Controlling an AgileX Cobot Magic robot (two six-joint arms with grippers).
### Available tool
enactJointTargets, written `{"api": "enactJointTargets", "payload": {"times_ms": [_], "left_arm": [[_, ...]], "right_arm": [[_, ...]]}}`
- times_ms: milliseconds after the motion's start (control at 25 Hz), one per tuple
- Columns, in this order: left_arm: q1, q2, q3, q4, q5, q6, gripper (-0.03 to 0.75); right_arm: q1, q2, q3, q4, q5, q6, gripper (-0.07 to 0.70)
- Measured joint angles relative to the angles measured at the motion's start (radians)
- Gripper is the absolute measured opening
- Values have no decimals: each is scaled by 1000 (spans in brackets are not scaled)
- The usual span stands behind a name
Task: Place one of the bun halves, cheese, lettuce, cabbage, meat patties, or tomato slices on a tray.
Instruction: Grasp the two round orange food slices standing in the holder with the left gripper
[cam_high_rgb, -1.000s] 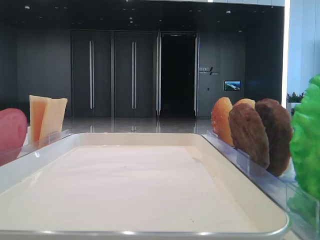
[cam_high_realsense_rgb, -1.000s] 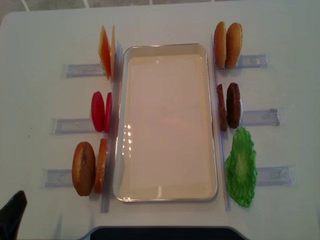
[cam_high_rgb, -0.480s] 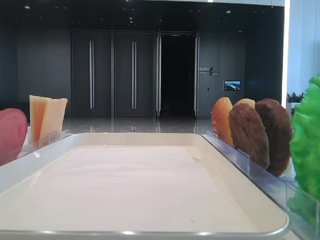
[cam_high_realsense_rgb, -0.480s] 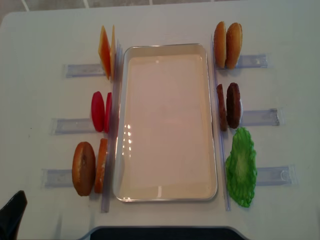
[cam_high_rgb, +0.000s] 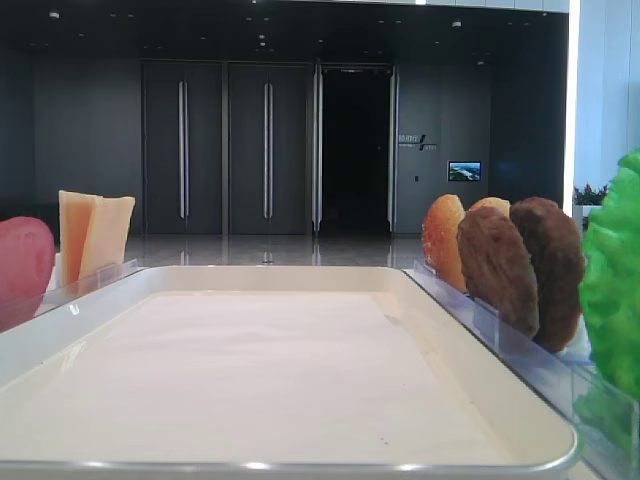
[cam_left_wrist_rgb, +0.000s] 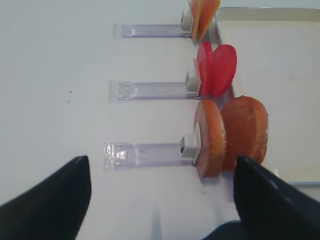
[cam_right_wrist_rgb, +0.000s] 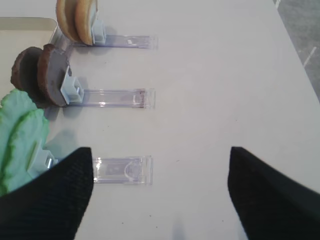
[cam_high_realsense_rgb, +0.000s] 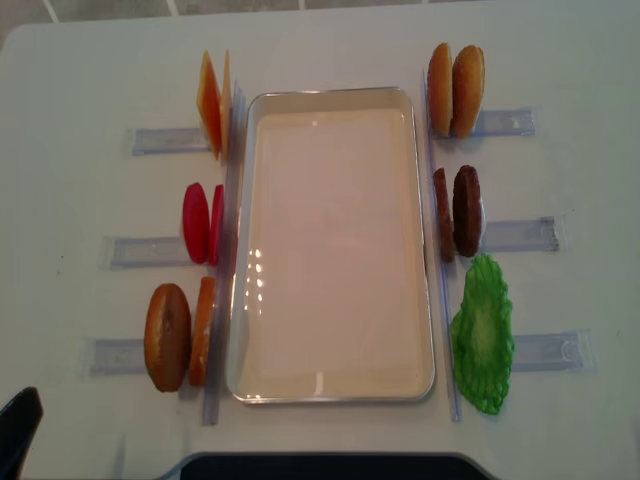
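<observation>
The tray (cam_high_realsense_rgb: 334, 245) lies bare mid-table; we see bun halves (cam_high_realsense_rgb: 178, 335), tomato slices (cam_high_realsense_rgb: 201, 223) and cheese (cam_high_realsense_rgb: 212, 104) racked on its left, meat patties (cam_high_realsense_rgb: 458, 211) on its right. Our left gripper (cam_left_wrist_rgb: 160, 200) and right gripper (cam_right_wrist_rgb: 160, 195) both gape wide, holding nothing.

Office lobby: dark doors (cam_high_rgb: 225, 150)

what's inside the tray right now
Nothing: the tray shows only its bare cream floor with light reflections. The bun halves, tomato slices, cheese, meat patties and lettuce all stand outside its rim. Nothing covers its floor.
</observation>
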Motion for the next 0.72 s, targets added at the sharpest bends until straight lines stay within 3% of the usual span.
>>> {"api": "enactJointTargets", "payload": {"times_ms": [320,720], "left_arm": [[0,304,-172,43,21,-1,695],[0,736,-313,159,39,-98,695]], "right_arm": [[0,0,0,0,0,0,555],[0,0,0,0,0,0,555]]}}
